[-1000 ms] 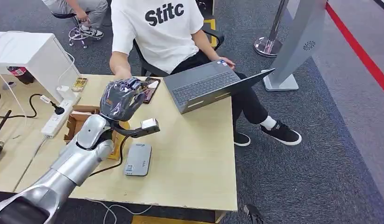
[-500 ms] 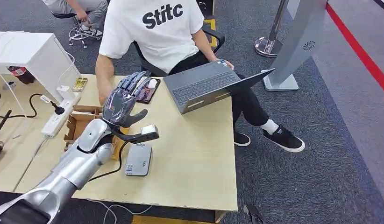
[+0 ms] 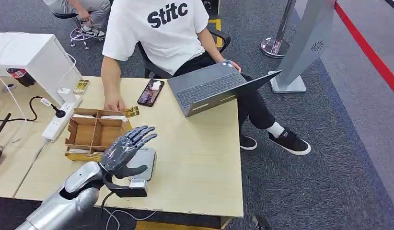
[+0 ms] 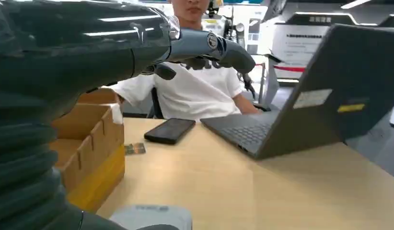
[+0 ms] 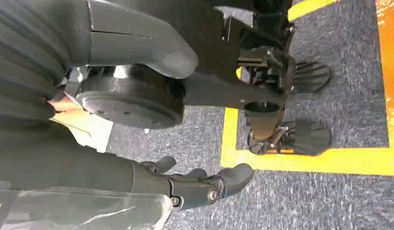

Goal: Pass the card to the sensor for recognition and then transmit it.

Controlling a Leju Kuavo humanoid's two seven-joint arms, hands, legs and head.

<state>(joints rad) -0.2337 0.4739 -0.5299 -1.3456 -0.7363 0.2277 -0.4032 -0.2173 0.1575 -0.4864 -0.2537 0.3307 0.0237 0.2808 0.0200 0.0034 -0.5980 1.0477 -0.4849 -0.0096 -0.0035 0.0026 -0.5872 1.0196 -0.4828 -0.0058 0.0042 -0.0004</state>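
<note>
Left arm: silver, enters the head view from the lower left corner and reaches over the near edge of the table.
Left wrist: dark cuff with a small camera block slung just under it.
Left hand [image 3: 125, 151]: dark grey, palm down, above the table near its front edge; holds nothing.
Left fingers [image 3: 143, 132]: straight and spread, pointing toward the far side of the table; thumb held out to the side.
Right arm: hangs down beside the body.
Right hand [image 5: 185, 184]: empty, fingers loosely bent and apart, above the floor.
</note>
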